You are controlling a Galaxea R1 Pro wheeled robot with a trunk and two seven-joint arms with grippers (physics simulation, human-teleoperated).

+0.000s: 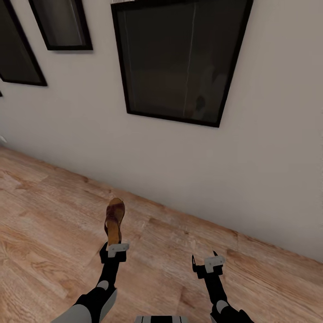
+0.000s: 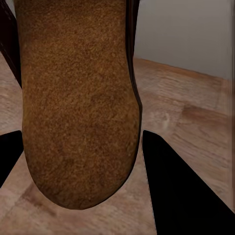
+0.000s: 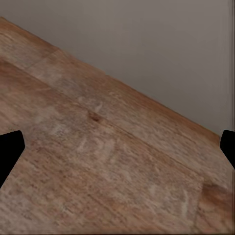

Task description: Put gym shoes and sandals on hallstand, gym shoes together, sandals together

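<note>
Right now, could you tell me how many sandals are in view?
1: the sandal is held in the left gripper, above the floor near the wall. Its mate may be out of view.

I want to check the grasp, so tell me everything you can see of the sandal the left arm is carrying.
The sandal is flat and brown, with a tan, suede-like footbed and a darker brown strap near its far end. It is held off the wood floor by the left gripper, sticking out forward from the fingers toward the wall. In the left wrist view its rounded end sits between the two dark fingers. Nothing else touches it.
</note>
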